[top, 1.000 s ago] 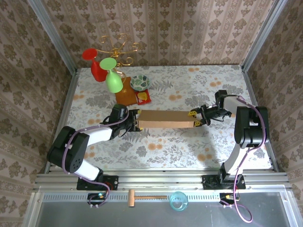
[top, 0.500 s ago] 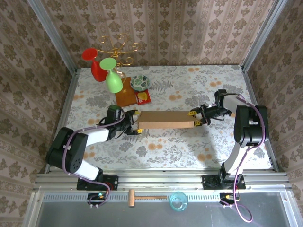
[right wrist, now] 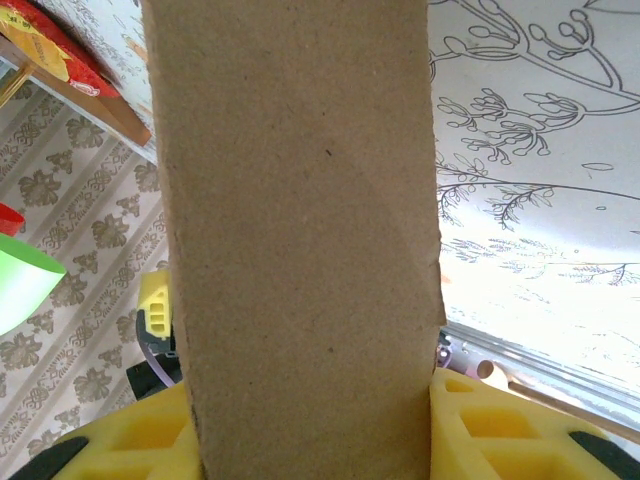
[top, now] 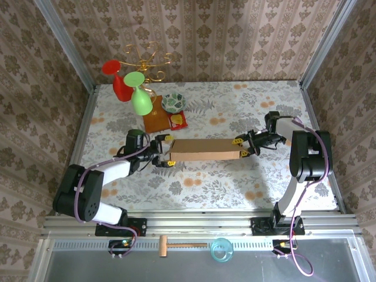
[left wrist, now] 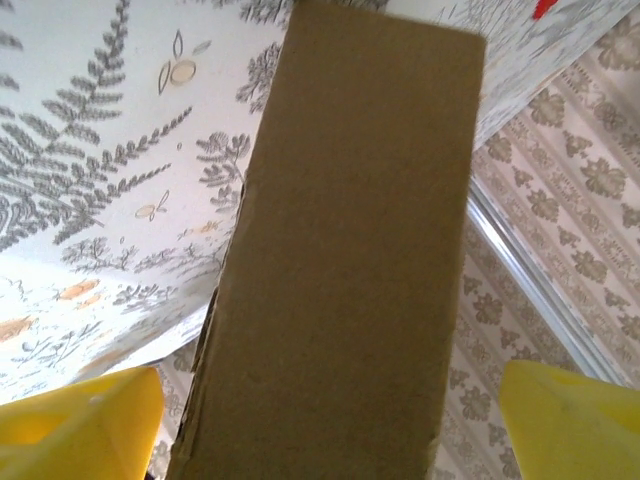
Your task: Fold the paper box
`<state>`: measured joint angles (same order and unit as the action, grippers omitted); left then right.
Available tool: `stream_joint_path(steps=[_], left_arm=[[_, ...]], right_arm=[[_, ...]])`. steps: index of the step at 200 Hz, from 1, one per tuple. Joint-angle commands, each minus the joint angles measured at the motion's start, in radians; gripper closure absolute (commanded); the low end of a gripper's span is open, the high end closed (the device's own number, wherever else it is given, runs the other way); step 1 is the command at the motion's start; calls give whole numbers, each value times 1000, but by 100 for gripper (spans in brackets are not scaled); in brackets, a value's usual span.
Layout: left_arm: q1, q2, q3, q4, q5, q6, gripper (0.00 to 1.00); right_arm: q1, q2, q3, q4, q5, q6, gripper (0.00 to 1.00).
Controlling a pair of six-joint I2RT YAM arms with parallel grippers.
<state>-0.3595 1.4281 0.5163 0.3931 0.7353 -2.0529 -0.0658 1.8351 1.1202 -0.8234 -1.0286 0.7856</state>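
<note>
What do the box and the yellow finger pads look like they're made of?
Box: brown cardboard, matte and uncoated by the look; it has a fine fibrous grain and slightly ragged cut edges. Finger pads: smooth, matte yellow, with moulded hollow cells in the right wrist view; likely plastic or firm rubber, can't tell which.

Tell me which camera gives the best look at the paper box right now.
Top external: the whole paper box shows end to end, between the left gripper and right gripper. Each wrist view catches a close stretch of its brown face, not its full length.
</note>
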Motion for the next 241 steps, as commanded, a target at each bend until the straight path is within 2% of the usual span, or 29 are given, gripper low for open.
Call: stream_joint_path(steps=[1,42,61,71,90,107,125,150,171,192,197,226,241], left_arm=[[-23,26,17,20,33,27,13],[-81,108,39,151,-10,-38,20],[-90,161,27,265,-42,-95,28],[-124,180,14,321,-63,-123,33],[-131,185,1,350,-85,-149,45],[-133,164,-2,320,-121,-153,49],[-131,132,-13,290,-145,-169,51],[-127,63,-21,189,-170,-191,52],[-117,-25,-16,14,-184,-206,57],[-104,-109,-7,-145,-188,-217,61],[-69,-124,1,-188,-182,-212,62],[-13,-205,59,-468,-169,-166,65],[12,-226,54,-524,-163,-166,66]], right_arm=[[9,24,19,-28,-32,15,59],[18,37,19,-24,-37,14,59],[18,42,29,-23,-40,15,59],[18,46,34,-25,-40,14,58],[18,56,44,-26,-39,15,57],[17,62,58,-28,-39,14,54],[17,63,80,-40,-27,10,43],[14,32,117,-58,27,8,28],[12,-34,142,-52,91,19,22],[12,-116,155,-48,169,19,20],[12,-130,162,-58,188,9,20],[14,-192,218,-161,330,-108,20],[27,-244,224,-151,401,-171,27]])
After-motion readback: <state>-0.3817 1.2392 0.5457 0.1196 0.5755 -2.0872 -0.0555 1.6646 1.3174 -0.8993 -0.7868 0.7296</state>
